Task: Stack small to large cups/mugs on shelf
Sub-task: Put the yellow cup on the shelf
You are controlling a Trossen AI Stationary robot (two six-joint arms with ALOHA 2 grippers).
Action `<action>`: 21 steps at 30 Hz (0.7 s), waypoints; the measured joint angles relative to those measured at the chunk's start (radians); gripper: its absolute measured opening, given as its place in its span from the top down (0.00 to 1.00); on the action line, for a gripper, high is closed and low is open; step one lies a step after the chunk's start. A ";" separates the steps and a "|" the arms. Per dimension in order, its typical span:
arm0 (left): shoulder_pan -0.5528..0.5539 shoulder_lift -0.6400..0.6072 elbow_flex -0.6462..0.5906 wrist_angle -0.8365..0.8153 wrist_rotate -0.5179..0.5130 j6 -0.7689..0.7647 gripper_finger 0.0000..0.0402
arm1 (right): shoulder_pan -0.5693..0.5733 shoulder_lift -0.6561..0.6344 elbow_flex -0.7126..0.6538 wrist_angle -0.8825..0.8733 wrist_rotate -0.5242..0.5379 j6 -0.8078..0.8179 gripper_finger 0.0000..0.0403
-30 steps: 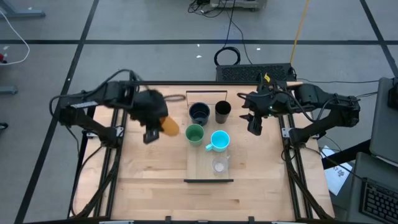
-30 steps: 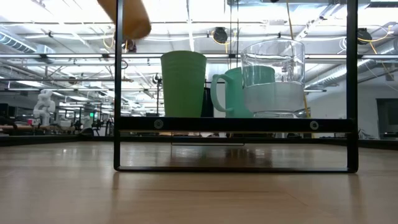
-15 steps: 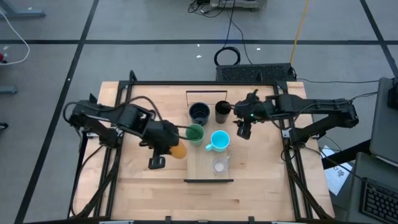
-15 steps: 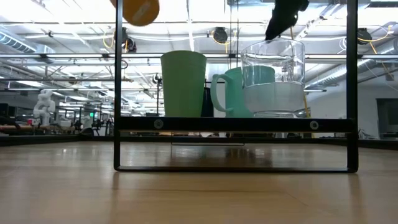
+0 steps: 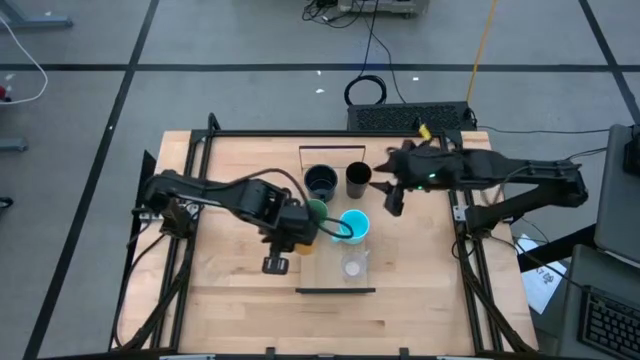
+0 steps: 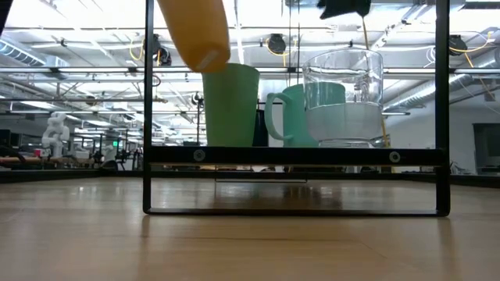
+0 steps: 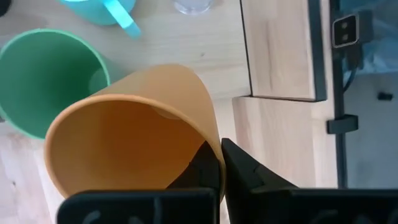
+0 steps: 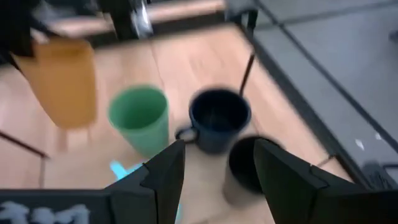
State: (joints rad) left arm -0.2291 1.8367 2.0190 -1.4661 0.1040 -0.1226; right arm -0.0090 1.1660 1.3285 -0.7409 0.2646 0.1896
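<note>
My left gripper (image 5: 297, 238) is shut on the orange cup (image 5: 304, 237), which hangs tilted in the air just near of the green cup (image 5: 316, 212). The low view shows the orange cup (image 6: 195, 31) above the green cup (image 6: 230, 105). On the shelf (image 5: 325, 277) stand on their bases the green cup, bright blue mug (image 5: 352, 226), small clear cup (image 5: 351, 267), dark mug (image 5: 321, 182) and tall black cup (image 5: 358, 180). My right gripper (image 5: 393, 198) is open beside the black cup, on the side of the table's right edge, touching nothing. My left gripper holds the orange cup by its rim (image 7: 208, 146), one finger inside the mouth and one outside the wall. The fingers come slanting from the table's left and above. The cup is lifted clear and tilted, its base (image 6: 209, 58) pointing down toward the green cup.
The shelf lies down the middle of the table, with dark strips at its near (image 5: 335, 291) and far (image 5: 332, 148) ends. Bare tabletop (image 5: 230, 290) lies to the left and right of it. In the right wrist view the dark mug (image 8: 217, 118) and black cup (image 8: 249, 163) stand close ahead.
My left gripper has carried the orange cup from the table's far left toward the right and near side, up to the shelf beside the green cup, and the cup has tipped with its base downward. My right gripper has moved left toward the black cup.
</note>
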 joint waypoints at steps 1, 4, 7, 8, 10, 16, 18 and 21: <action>0.000 0.010 0.000 -0.003 0.000 0.006 1.00 | 0.000 -0.018 0.000 0.019 0.000 0.000 0.54; 0.000 0.034 0.001 -0.003 0.000 0.008 1.00 | 0.000 -0.068 0.000 0.099 0.009 -0.023 0.54; -0.001 0.052 0.001 0.023 0.001 -0.001 1.00 | 0.006 -0.111 0.000 0.163 0.057 -0.058 0.54; 0.000 0.054 0.001 0.038 0.007 -0.003 1.00 | 0.006 -0.121 0.000 0.180 0.063 -0.063 0.54; 0.000 0.059 0.001 0.059 0.027 -0.010 1.00 | 0.000 -0.133 0.000 0.208 0.077 -0.071 0.54; 0.004 0.092 0.001 0.084 0.054 -0.013 1.00 | -0.005 -0.149 0.001 0.287 0.078 -0.102 0.54; 0.007 0.104 0.001 0.083 0.070 -0.013 1.00 | -0.005 -0.147 0.001 0.290 0.075 -0.105 0.54; 0.009 0.130 0.001 0.085 0.079 -0.010 1.00 | -0.005 -0.145 0.001 0.299 0.076 -0.106 0.54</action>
State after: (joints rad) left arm -0.2200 1.9672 2.0197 -1.3815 0.1829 -0.1325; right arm -0.0135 1.0211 1.3293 -0.4419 0.3401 0.0841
